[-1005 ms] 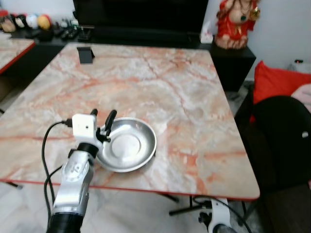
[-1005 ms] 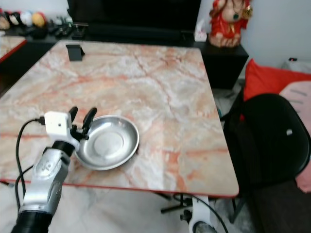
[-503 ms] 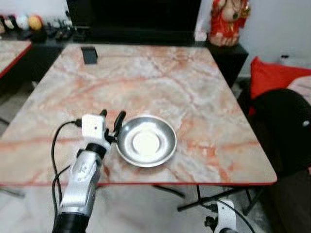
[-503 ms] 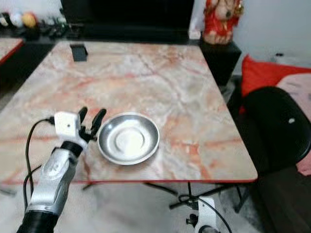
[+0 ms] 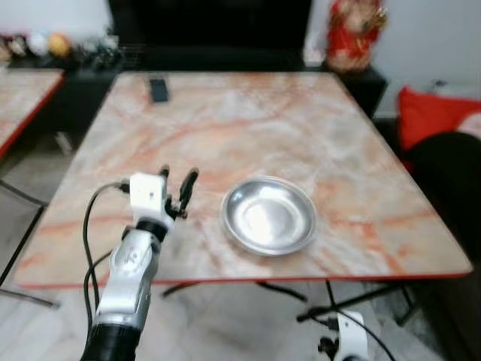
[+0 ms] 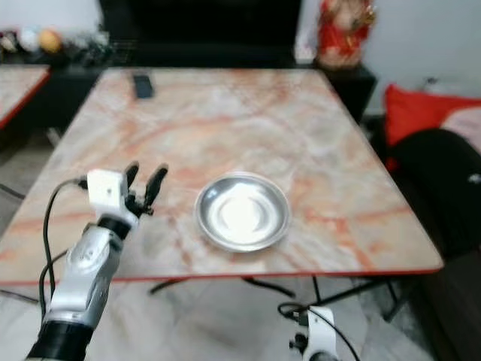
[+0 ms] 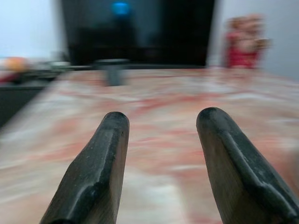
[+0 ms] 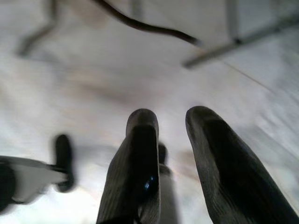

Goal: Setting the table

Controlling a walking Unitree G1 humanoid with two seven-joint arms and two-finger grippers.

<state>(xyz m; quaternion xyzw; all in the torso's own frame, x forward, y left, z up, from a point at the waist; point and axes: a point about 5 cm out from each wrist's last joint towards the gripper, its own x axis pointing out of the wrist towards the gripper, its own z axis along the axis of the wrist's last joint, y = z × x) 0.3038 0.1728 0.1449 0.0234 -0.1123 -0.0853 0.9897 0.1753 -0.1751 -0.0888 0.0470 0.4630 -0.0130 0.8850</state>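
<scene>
So over on the left, the left gripper [image 5: 176, 180] is hovering low over the marble bench [image 5: 248, 128], fingers spread apart and holding nothing. From the bench centre it sits at roughly 8 o'clock. The wrist view confirms it: 2 black fingers [image 7: 100, 154] with a clear gap and only marble beyond them.

Moving right, the steel bowl [image 5: 268, 216] sits flat on the bench at about 5 o'clock from centre, near the front edge. It's apart from the gripper, with bare marble between them, and it looks empty. From the gripper, the bowl is at 3 o'clock.

Further back at 11 o'clock there's a small dark phone stand [image 5: 158, 89], and a red figurine [image 5: 353, 34] stands on the dark cabinet past the bench at 1 o'clock.

The right gripper [image 8: 170, 140] hangs idle pointing at the floor, fingers slightly parted, empty.

My read: the bowl-placing step looks done, since it's resting on its own with nothing gripping it. Next move probably means pulling the left arm clear and going off to fetch another piece, because only 1 dish is out so far.
</scene>
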